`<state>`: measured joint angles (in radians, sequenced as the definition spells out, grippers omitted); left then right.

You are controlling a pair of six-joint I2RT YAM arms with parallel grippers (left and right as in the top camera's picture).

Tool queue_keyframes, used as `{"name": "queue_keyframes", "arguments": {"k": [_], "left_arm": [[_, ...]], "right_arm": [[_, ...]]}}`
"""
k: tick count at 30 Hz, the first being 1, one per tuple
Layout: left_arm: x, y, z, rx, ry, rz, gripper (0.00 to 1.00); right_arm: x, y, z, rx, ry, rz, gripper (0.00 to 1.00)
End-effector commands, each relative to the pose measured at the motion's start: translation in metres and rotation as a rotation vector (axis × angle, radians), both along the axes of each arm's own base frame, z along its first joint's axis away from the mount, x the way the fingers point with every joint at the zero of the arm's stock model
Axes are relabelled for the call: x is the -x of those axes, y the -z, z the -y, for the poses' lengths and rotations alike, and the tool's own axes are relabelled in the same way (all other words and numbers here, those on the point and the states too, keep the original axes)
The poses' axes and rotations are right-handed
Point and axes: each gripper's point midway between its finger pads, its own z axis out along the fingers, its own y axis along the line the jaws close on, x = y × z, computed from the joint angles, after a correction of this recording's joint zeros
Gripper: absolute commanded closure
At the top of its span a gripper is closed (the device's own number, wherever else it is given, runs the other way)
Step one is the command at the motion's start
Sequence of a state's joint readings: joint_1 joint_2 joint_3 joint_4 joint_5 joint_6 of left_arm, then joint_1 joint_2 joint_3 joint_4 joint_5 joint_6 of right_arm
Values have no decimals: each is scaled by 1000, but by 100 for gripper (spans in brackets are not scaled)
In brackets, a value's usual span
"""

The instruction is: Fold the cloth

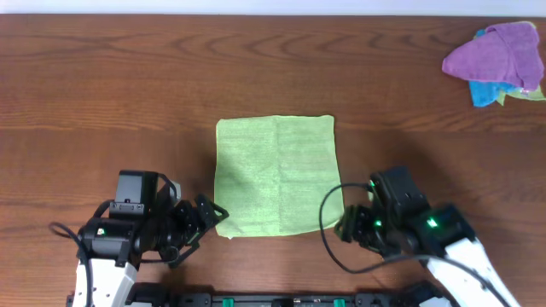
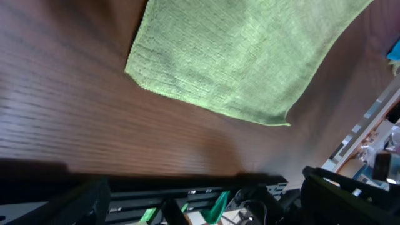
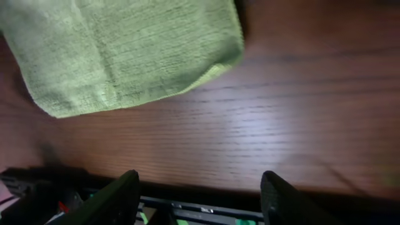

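Observation:
A light green cloth (image 1: 275, 175) lies flat on the wooden table, roughly square, with a faint vertical crease down its middle. My left gripper (image 1: 205, 220) is open and empty just left of the cloth's near left corner. My right gripper (image 1: 348, 223) is open and empty just right of the cloth's near right corner. The left wrist view shows the cloth's near edge and a corner (image 2: 250, 59). The right wrist view shows the cloth's near right corner (image 3: 125, 56) above my spread fingers (image 3: 200, 197).
A heap of purple, blue and yellow-green cloths (image 1: 499, 61) lies at the far right corner. The wooden table (image 1: 111, 94) spreads all around. A black rail with green clips (image 2: 206, 203) runs along the table's near edge.

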<state>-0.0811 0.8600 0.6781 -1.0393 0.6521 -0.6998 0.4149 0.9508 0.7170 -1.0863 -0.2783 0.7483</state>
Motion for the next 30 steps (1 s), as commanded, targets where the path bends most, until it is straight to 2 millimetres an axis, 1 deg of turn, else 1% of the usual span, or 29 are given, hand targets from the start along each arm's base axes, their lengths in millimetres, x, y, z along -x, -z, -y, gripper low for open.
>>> {"name": "queue_keyframes", "arguments": {"k": [1, 3, 5, 8, 11, 14, 18, 22, 25, 30], "left_arm": [[7, 2, 1, 25, -26, -3, 2], [13, 11, 2, 45, -59, -11, 2], [16, 20, 7, 88, -83, -7, 4], [12, 30, 13, 151, -115, 13, 5], [3, 35, 14, 164, -132, 46, 5], [-6, 39, 10, 140, -143, 86, 5], [-4, 50, 6, 113, -156, 77, 5], [-2, 63, 6, 120, -173, 54, 5], [-3, 66, 5, 117, -177, 61, 5], [-4, 71, 2, 96, -190, 63, 5]], "right_arm": [[-1, -7, 12, 42, 53, 59, 37], [2, -5, 15, 41, 64, 67, 35], [4, 4, 15, 37, 79, 56, 34], [3, 19, 5, -16, 65, 58, 32], [-5, 33, -5, -79, 82, 81, 31], [-9, 49, -7, -107, 140, 82, 30], [-10, 63, -11, -147, 193, 73, 30], [-12, 70, -14, -180, 231, 73, 30], [-17, 71, -15, -193, 246, 96, 32], [-22, 76, -8, -162, 300, 104, 35]]}}
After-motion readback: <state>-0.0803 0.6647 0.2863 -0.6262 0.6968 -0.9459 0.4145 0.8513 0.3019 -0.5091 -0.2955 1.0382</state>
